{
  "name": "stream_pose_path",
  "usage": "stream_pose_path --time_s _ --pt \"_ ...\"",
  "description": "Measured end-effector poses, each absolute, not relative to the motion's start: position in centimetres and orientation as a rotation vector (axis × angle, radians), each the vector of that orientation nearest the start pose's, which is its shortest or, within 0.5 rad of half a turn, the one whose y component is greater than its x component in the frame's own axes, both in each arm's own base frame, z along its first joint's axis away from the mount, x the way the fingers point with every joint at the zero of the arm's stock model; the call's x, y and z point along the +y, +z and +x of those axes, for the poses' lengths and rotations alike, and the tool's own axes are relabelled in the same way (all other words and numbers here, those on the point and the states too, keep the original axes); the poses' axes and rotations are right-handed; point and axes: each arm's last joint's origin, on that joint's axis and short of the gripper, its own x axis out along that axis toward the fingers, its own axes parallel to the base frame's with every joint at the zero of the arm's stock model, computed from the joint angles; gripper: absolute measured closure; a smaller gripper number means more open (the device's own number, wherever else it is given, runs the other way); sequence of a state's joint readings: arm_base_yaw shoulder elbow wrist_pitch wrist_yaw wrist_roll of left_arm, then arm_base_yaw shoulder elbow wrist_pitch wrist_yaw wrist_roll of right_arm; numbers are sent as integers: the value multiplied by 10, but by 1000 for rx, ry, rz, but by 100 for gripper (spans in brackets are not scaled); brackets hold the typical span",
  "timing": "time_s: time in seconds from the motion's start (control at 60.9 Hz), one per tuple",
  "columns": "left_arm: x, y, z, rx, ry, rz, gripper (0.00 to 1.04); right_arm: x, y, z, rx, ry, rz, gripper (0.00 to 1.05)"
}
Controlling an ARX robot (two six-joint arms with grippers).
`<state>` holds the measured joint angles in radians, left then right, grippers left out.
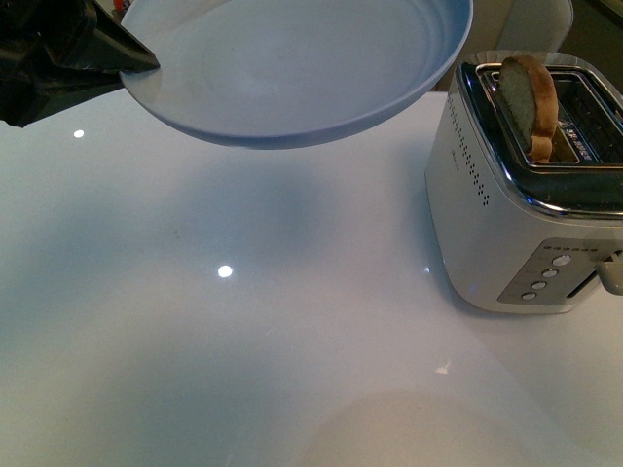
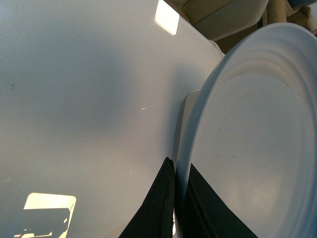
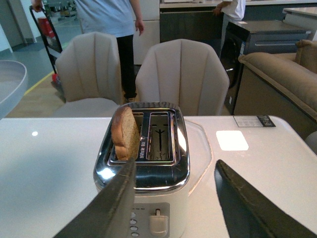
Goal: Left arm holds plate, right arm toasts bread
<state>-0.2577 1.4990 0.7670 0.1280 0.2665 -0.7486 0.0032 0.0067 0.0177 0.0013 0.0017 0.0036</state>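
Pale blue-grey and smooth, the plate (image 1: pixel 292 68) hangs in the air over the glossy white table (image 1: pixel 243 341), at the top of the front view, and throws a soft shadow on the surface below it. It is tipped a little, with its near edge lower. The left gripper (image 1: pixel 134 60) has it by the rim on the robot's left side. In the left wrist view the two black fingers (image 2: pixel 163 203) close narrowly on that rim, one on each face of the plate (image 2: pixel 247 139), so the left gripper (image 2: pixel 181 198) is clamped on it. To the right of the plate, and apart from it, a white and chrome toaster (image 1: pixel 487 224) stands on the table with a row of buttons (image 1: pixel 545 277) on its near end. The bread (image 1: pixel 531 92) stands upright in the toaster's left slot, the one nearer the plate, its rounded brown crust well above the chrome top. The right arm does not show in the front view. In the right wrist view the right gripper (image 3: pixel 175 162) is spread wide and holds nothing, its dark fingers (image 3: pixel 111 203) framing the near end of the toaster (image 3: pixel 143 173) above the lever (image 3: pixel 157 218), short of the bread (image 3: pixel 125 133). Behind the table are two beige chairs (image 3: pixel 181 74) and a person in a light blue top (image 3: pixel 106 15)
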Motion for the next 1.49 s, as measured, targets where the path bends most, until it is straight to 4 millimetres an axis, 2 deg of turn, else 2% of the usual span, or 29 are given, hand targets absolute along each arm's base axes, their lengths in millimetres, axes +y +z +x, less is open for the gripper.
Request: stream_pose_path --time_s 0.131,0.197,0.443,0.673,0.82,0.87,1.099,1.149,1.345,1.493 --pt "-84 193 290 771 -259 -713 102 0 169 97 -12 2 4 15" --pt "-83 193 290 771 -260 -715 102 0 169 97 -13 2 4 7" --pt "-74 189 290 764 -252 -728 102 0 169 97 -13 2 4 9" --pt "-51 178 296 749 -239 -716 102 0 169 97 -13 2 4 9" --pt "-20 152 302 752 -214 -696 102 0 169 97 -13 2 4 9" --pt "-1 136 304 766 -190 -692 102 0 169 97 -13 2 4 9" --pt "58 87 301 807 -123 -668 102 0 169 97 -13 2 4 9" --pt "74 71 297 821 -99 -658 102 0 169 97 -13 2 4 9" --pt "109 29 292 865 -47 -633 102 0 169 97 -13 1 4 9" --pt "128 3 293 886 -30 -624 102 0 169 97 -13 2 4 9"
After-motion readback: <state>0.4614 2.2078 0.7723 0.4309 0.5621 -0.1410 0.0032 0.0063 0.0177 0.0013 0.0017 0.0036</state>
